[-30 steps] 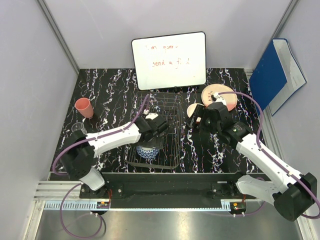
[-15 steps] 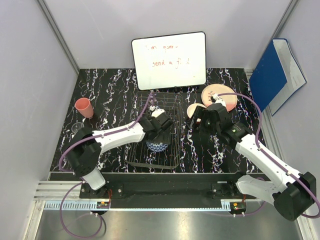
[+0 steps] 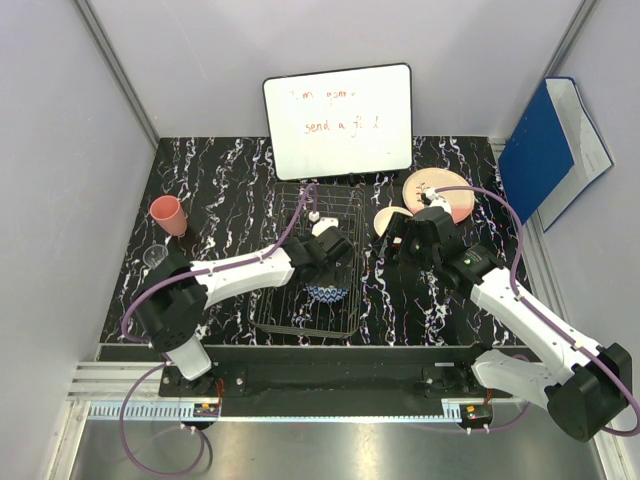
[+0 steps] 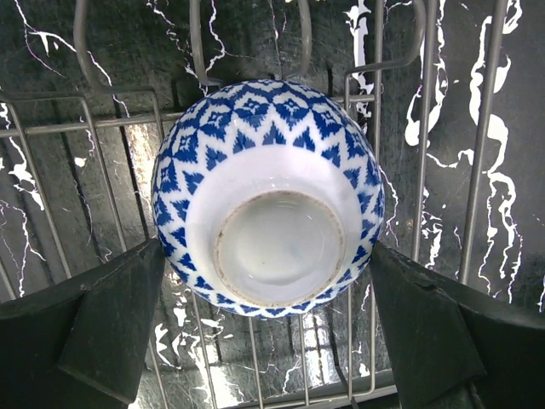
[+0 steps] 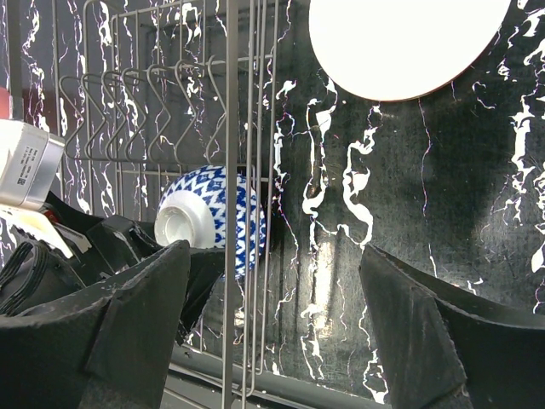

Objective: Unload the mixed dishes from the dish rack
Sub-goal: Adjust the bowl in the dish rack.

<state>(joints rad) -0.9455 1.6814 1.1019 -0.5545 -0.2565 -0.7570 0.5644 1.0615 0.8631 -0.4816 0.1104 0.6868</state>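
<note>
Nearest, the left gripper [image 4: 266, 281] hung over the rack [image 3: 285, 310], its jaws spread wide on either side of the blue-and-white bowl [image 4: 264, 170], the only dish inside; whether they touched it I could not tell. Just right of the rack, the right gripper [image 5: 274, 256] hovered above the table [image 5: 409, 213], jaws wide and empty. Beyond sat the cream bowl [image 3: 386, 218] and plate [image 3: 440, 190]; the glass [image 3: 155, 257] and cup [image 3: 168, 214] stood far left.

L arm [image 3: 235, 275], R arm [image 3: 525, 315]: white links, blk joints; purple cables [image 3: 290, 215] (looping off wrists); blk wedge fingers [image 4: 102, 332].
</note>
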